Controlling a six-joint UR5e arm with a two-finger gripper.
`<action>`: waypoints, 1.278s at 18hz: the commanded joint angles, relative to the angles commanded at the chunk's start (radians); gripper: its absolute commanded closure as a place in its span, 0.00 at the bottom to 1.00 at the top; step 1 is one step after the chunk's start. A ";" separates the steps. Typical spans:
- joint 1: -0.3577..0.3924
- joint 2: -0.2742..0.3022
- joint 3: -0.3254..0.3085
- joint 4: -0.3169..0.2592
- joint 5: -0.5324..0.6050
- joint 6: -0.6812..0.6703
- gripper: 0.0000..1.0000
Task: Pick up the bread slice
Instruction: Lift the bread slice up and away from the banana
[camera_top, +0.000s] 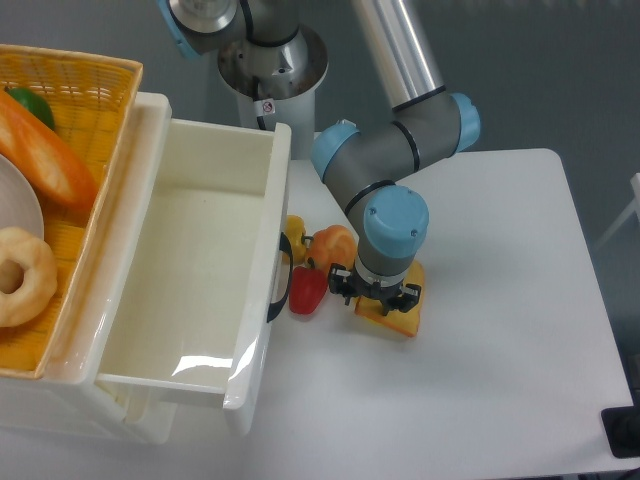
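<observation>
The bread slice (400, 315) (yellow-orange, partly hidden) lies flat.

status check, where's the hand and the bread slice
Hand low over bread slice, jaw state hidden. Slice flat on table, not lifted. Red pepper and peach close on its left.

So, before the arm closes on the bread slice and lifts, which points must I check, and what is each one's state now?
1. Gripper is over the bread slice: ok, it sits directly above the slice.
2. Fingers on both sides of the slice: cannot tell, the wrist hides the fingertips.
3. Jaws open or shut: cannot tell from this top view.
4. Red pepper is outside the grasp: ok, it lies apart to the left.
5. Orange fruit has clearance: cannot tell, it lies very near the gripper.
6. Slice rests flat on the table: ok, as far as visible.
</observation>
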 joint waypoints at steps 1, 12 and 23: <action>0.002 0.002 0.002 0.000 0.000 0.003 0.86; 0.052 0.005 0.107 -0.006 0.003 0.031 1.00; 0.225 -0.006 0.294 -0.115 0.008 0.612 1.00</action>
